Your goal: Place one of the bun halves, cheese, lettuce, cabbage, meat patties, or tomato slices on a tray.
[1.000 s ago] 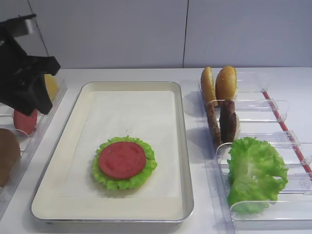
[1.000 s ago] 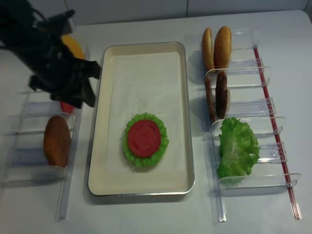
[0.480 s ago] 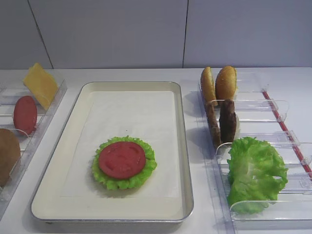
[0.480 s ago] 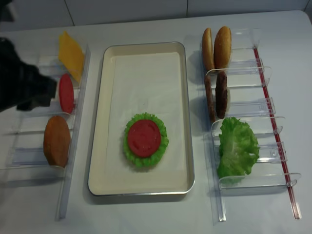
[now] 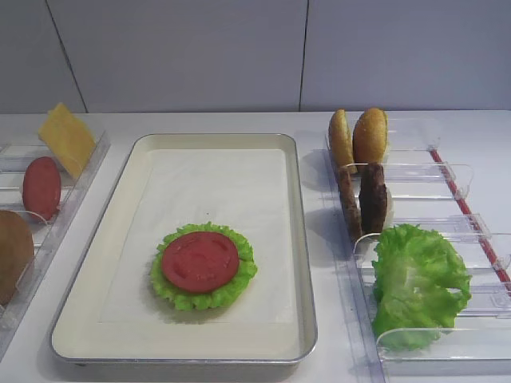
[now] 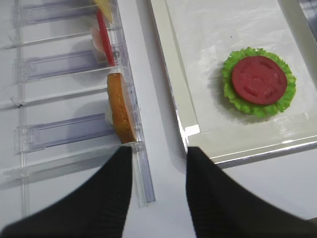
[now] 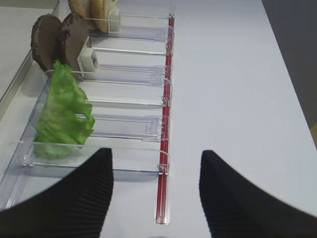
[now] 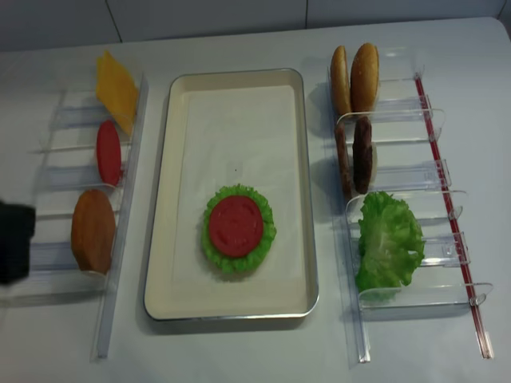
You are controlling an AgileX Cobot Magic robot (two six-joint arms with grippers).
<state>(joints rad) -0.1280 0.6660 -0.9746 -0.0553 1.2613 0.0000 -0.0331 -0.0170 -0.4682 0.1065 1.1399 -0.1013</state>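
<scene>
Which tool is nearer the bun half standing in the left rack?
Left. The left tool hangs open just past the rack end by that bun half, empty. The right tool hangs open just past the near end of the opposite rack, near the lettuce bunch, across the tray.

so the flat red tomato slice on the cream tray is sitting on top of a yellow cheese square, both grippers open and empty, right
Not quite. The flat red tomato slice on the cream rectangular tray lies on a green ruffled lettuce rosette, not cheese, as the realsense overhead view shows. The thin yellow cheese square stands in the clear plastic rack left of the tray. The left gripper and right gripper are open and empty.
</scene>
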